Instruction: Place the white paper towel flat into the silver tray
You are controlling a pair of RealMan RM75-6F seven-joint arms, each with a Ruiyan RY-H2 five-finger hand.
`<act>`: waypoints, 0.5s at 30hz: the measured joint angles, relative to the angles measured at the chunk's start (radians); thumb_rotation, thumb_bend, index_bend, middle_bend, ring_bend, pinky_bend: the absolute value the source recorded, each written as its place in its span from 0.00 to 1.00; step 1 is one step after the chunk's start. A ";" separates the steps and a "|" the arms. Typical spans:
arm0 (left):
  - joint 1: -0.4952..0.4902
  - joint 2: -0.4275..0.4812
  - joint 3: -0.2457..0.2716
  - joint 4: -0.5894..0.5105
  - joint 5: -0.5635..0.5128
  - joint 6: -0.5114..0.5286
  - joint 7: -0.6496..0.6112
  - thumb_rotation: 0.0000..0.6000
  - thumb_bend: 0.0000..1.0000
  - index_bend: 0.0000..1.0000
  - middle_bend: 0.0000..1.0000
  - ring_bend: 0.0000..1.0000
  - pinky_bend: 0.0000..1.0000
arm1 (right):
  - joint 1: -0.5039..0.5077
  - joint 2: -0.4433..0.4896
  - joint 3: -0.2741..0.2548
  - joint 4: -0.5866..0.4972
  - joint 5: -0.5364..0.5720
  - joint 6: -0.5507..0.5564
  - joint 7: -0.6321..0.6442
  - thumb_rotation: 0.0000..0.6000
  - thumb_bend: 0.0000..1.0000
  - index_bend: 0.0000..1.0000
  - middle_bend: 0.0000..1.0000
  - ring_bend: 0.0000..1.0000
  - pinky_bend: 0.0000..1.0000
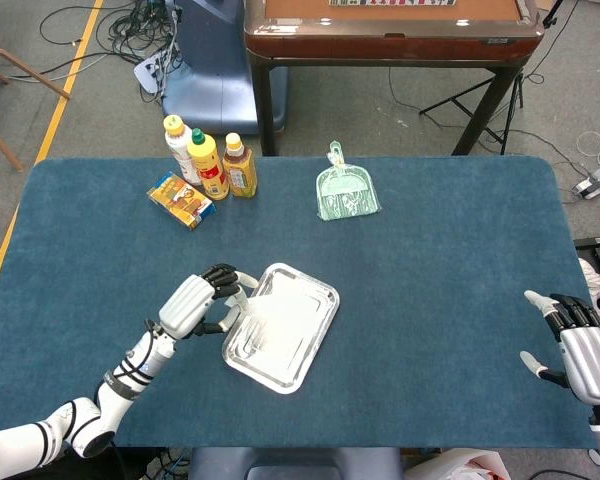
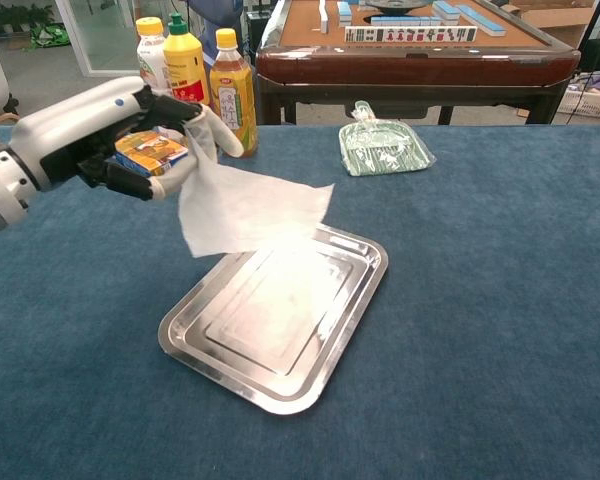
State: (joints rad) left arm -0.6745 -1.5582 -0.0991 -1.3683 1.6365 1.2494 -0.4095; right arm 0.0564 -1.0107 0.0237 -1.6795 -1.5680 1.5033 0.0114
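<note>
My left hand (image 1: 197, 304) (image 2: 100, 131) pinches one corner of the white paper towel (image 2: 248, 208) and holds it in the air. The towel (image 1: 278, 312) hangs spread out over the far part of the silver tray (image 2: 212, 345), its lower edge close to the tray floor; contact cannot be told. The tray (image 1: 310, 354) lies tilted on the blue table, just right of that hand. My right hand (image 1: 585, 355) rests at the table's right edge with fingers apart, holding nothing, and shows only in the head view.
Three bottles (image 1: 210, 160) (image 2: 192, 78) and a small orange box (image 1: 181, 200) stand at the back left. A green dustpan (image 1: 346, 190) (image 2: 384, 146) lies at the back centre. A brown table (image 1: 390, 25) stands beyond the blue one.
</note>
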 measured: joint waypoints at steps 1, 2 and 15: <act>-0.005 -0.005 0.001 -0.008 0.003 -0.004 -0.004 1.00 0.52 0.62 0.33 0.25 0.18 | -0.001 0.001 0.000 0.000 0.000 0.001 0.000 1.00 0.20 0.18 0.26 0.16 0.17; -0.011 -0.013 0.002 -0.016 0.007 -0.008 -0.008 1.00 0.52 0.62 0.33 0.25 0.18 | -0.003 0.001 0.000 0.000 0.001 0.002 0.001 1.00 0.20 0.18 0.26 0.16 0.17; -0.010 -0.053 0.059 -0.009 0.001 -0.054 -0.021 1.00 0.51 0.61 0.33 0.25 0.17 | -0.003 -0.004 0.002 0.012 0.004 -0.002 0.013 1.00 0.20 0.18 0.26 0.16 0.17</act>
State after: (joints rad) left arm -0.6845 -1.6111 -0.0401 -1.3770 1.6378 1.1956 -0.4303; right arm 0.0538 -1.0144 0.0256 -1.6677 -1.5639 1.5009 0.0242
